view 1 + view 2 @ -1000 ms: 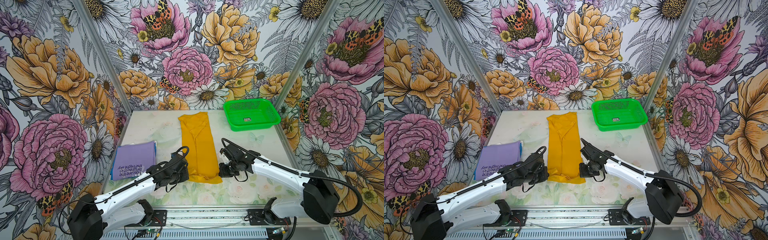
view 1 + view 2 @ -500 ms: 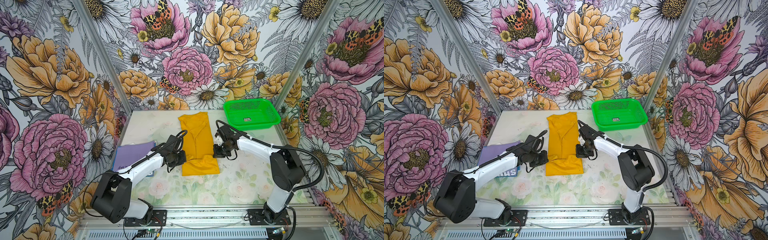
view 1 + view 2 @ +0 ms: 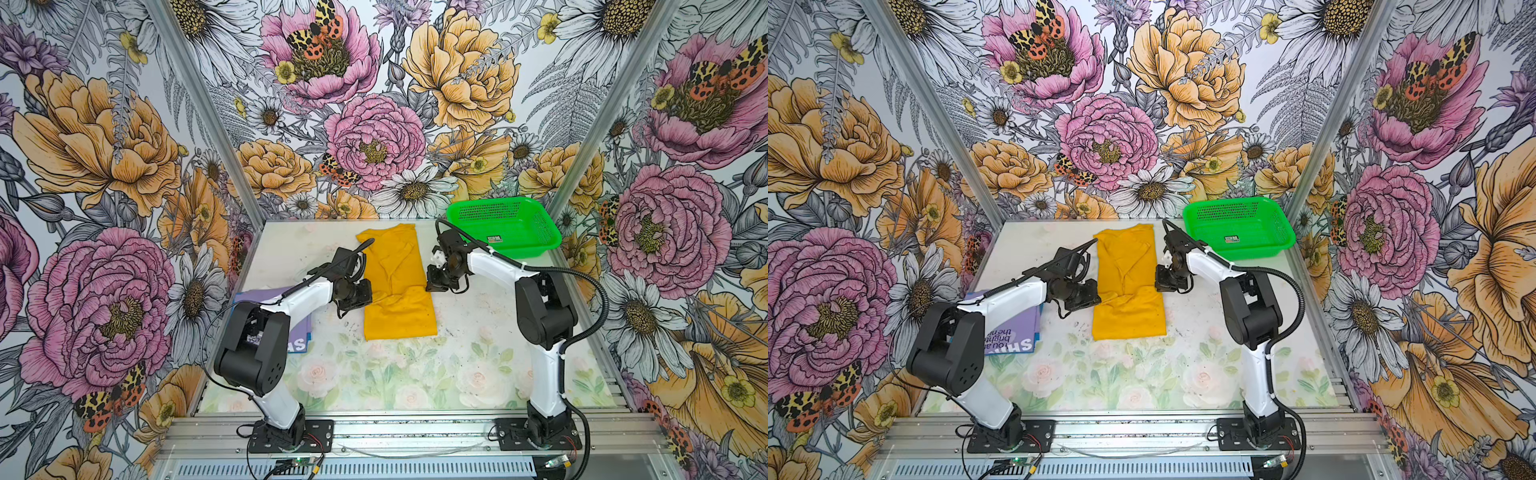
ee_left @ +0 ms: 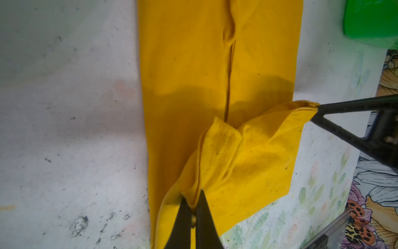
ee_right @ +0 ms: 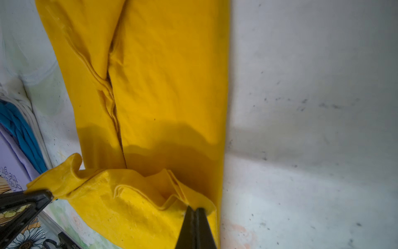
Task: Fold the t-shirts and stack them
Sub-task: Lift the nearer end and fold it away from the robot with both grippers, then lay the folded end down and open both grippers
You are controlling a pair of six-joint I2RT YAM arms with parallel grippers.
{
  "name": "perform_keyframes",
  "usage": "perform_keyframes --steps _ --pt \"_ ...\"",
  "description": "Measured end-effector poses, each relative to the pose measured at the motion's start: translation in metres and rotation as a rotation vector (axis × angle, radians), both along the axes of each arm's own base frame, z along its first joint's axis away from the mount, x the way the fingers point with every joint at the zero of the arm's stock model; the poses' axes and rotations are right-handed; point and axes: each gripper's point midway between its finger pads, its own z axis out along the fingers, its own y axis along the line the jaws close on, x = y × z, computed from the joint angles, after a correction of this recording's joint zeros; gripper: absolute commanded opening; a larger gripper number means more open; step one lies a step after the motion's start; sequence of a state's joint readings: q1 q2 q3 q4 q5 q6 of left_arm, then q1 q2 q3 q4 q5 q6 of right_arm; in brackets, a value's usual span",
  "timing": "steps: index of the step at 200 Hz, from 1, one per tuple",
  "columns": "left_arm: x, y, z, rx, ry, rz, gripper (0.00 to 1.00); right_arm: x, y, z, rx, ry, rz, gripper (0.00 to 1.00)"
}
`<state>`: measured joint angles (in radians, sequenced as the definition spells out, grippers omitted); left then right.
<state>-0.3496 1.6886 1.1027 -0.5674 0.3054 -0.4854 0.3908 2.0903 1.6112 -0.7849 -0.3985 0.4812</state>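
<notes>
Item: mustard-yellow t-shirt [image 3: 395,282], already narrowed into a long strip that runs near to far.
Location: middle of the bench [image 3: 478,345], between the two hands, its far end close to the back wall.
Condition: the near part is doubled back over the strip. Its free edge is raised about halfway along and sags a little between the two pinched corners.
Left hand [image 4: 195,207]: clenched on the left corner of the raised edge, with cloth bunched between its tips.
Right hand [image 5: 195,212]: clenched on the right corner of the same edge, level with its partner.
Reason for hold: the paired corner grips appear meant to keep the edge square, so the crosswise fold lands even on the layer beneath.
Step, as judged: crosswise fold under way, edge not yet laid down.
Lavender t-shirt [image 3: 1013,328]: folded, printed text up, at the near left of the bench and partly under the left arm. Likely the base of the stack.
Blue t-shirt [image 5: 21,127]: a sliver showing at the lavender one's edge. Whether it lies beneath cannot be told.
Green mesh basket [image 3: 540,243]: far right corner, well apart from the fold, a small label inside.
Outstanding, as judged: lay the edge, finish the fold, move the yellow one onto the left pile.
</notes>
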Motion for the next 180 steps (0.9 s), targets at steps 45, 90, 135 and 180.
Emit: perform_keyframes --steps 45,90,135,180 --pt "0.011 -0.003 -0.009 -0.011 0.015 -0.016 0.00 0.012 -0.002 -0.006 -0.001 0.019 -0.009 0.00" --pt "0.019 0.003 -0.009 -0.020 0.017 -0.003 0.00 0.014 -0.002 -0.017 -0.008 0.049 -0.004 0.00" --pt "0.035 0.006 -0.011 -0.036 0.013 -0.001 0.00 0.026 -0.001 -0.016 -0.005 0.038 -0.004 0.00" --pt "0.041 0.015 -0.024 -0.037 0.043 0.021 0.00 0.036 -0.001 -0.017 -0.004 0.039 -0.005 0.00"
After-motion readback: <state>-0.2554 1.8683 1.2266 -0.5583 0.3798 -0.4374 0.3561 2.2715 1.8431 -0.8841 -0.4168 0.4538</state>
